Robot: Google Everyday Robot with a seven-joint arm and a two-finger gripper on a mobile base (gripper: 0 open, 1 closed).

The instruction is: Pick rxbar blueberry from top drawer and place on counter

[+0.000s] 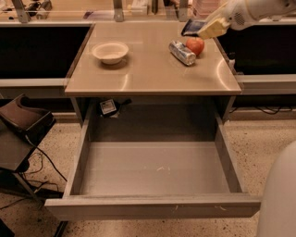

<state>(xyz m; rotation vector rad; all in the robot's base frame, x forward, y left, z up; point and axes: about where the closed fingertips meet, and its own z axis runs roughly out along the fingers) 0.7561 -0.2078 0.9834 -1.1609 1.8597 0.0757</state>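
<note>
**Gloss above, matt below**

The beige worktop (152,74) is smooth and glossy. The grey drawer (138,164) looks matt, its floor faintly scuffed. Above the worktop's back right corner, the pale plastic-looking tool (204,29) grips a dark, slick-wrapped snack bar (191,27). The can (181,52) shines like metal.

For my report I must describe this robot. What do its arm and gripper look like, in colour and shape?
The arm, at the top right over the counter, has a smooth, rounded white shell with a small dotted patch. The gripper at its end is pale yellow and wedge-shaped. No cables or markings show. Another rounded white part fills the bottom right corner.
</note>
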